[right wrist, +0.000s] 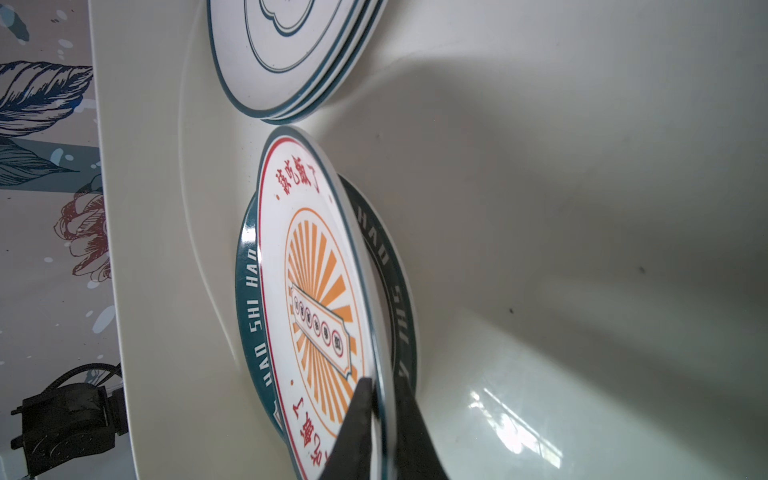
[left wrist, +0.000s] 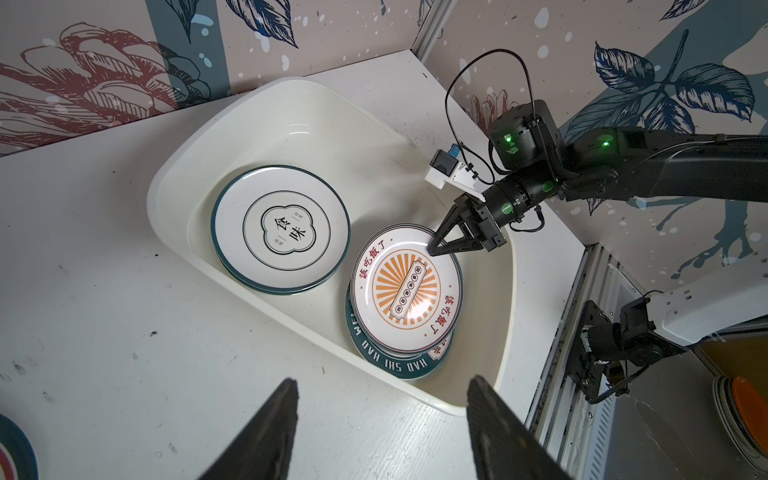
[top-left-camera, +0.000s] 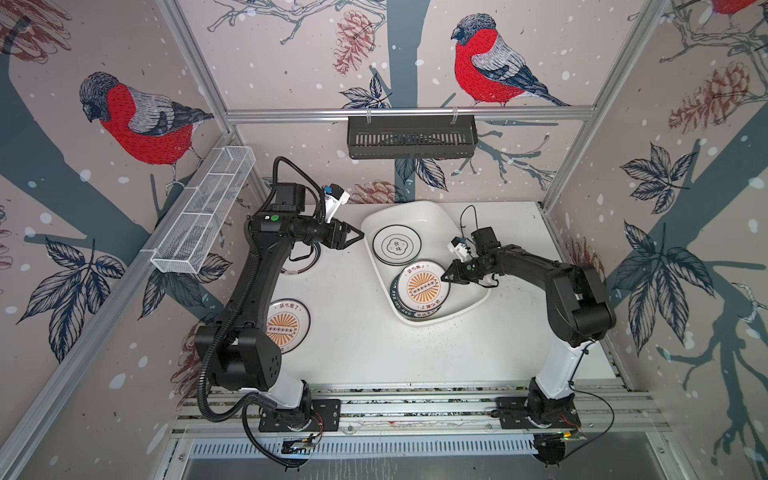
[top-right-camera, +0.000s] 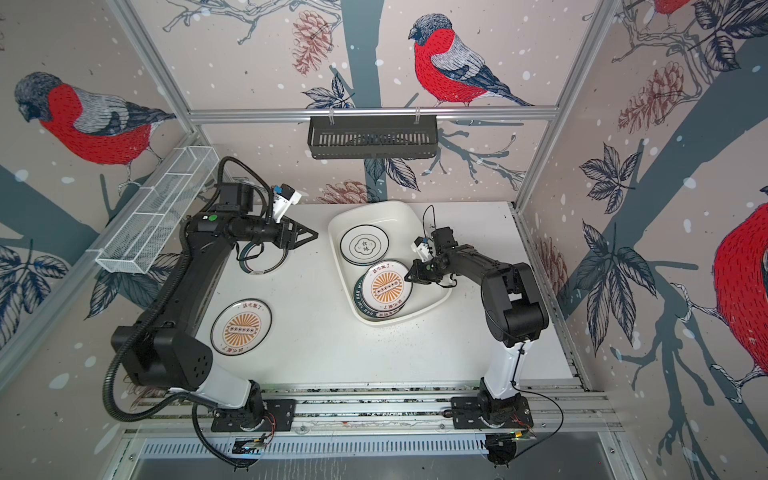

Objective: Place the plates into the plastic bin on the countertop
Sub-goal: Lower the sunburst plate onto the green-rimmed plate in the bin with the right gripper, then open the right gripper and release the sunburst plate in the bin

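Pinching the rim of a sunburst plate point(right wrist: 316, 291), the right claw point(right wrist: 384, 399) is seen closed on it, one finger above the rim and one below. This plate is held inside the plastic bin point(top-left-camera: 436, 220), raised at the gripped edge and overlapping a lettered plate point(left wrist: 374, 353) with a dark band. An emblem plate point(top-left-camera: 397, 244) is stacked on like-rimmed plates in the bin's far half, just beside the gripped plate. The left claw point(top-left-camera: 359, 236) is held above the tabletop point(top-left-camera: 374, 345), just left of the bin, jaws spread wide. Outside the bin, a second sunburst plate point(top-right-camera: 241, 327) is laid flat on the tabletop near the left arm. A further plate point(top-right-camera: 262, 266) is largely hidden under that arm.
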`<state>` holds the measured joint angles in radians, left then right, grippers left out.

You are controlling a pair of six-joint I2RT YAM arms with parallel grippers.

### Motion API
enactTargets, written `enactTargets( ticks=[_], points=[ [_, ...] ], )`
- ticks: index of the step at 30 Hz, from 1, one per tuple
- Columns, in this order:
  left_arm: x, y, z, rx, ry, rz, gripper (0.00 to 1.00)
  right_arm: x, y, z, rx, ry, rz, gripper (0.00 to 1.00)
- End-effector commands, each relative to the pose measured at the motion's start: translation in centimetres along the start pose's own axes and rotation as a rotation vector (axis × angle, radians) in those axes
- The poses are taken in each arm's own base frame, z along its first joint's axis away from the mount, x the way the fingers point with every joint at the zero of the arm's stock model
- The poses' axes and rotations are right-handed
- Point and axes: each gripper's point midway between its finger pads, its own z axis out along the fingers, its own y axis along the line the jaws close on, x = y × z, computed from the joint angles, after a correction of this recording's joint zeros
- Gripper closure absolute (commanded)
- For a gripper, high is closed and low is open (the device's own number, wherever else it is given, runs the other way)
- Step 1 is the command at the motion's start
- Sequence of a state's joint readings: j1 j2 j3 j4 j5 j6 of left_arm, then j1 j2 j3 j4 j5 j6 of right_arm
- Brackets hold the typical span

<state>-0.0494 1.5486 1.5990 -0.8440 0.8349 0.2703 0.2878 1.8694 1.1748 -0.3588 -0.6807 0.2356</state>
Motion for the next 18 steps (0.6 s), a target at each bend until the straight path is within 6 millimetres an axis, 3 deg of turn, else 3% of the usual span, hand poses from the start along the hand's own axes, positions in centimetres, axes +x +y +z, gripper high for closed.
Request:
enactTargets(
  ticks=[1, 18],
  points=[
    [-0.44, -0.55, -0.07, 0.022, -0.016, 0.033, 0.35, 0.02, -0.13, 0.24, 0.006, 0.010, -0.009, 0.86],
    [-0.30, -0.47, 0.02, 0.022, -0.012, 0.035, 0.35, -0.04, -0.55, 0.92, 0.029, 0.027, -0.008, 0.80]
  ],
)
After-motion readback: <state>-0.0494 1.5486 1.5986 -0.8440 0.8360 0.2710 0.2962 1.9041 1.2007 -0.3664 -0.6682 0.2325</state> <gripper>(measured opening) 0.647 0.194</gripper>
